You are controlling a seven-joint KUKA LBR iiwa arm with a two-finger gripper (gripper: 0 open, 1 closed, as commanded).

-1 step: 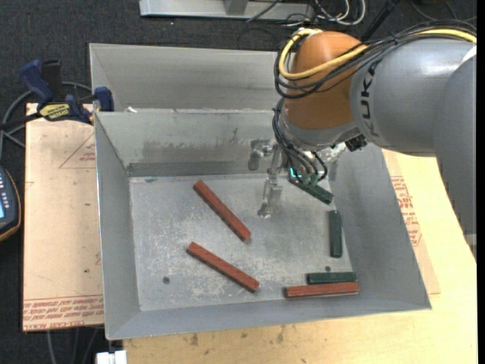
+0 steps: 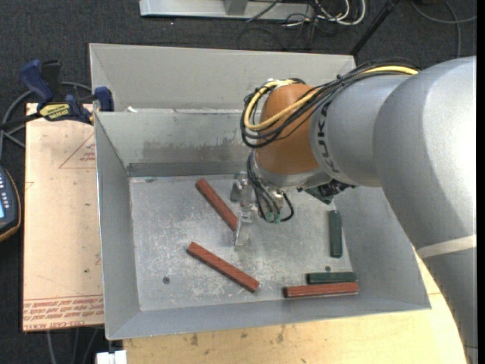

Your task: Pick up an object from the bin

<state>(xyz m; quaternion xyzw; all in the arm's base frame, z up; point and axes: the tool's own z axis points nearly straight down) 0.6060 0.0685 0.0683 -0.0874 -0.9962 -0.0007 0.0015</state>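
Gripper (image 2: 242, 232) hangs low in the bin (image 2: 114, 203), mid-floor. Open or closed: can't tell. Its tip is just beside the right end of the far red stick (image 2: 216, 202), which runs diagonally far-left from there.

Risk, imo: tip sits at the stick's very end, not mid-length, so a grab there could pivot it or let it slip out. The near red stick (image 2: 223, 267) lies just nearer & left, so an off-line descent might nudge that instead. The green stick (image 2: 335, 233) is well apart, to the right.
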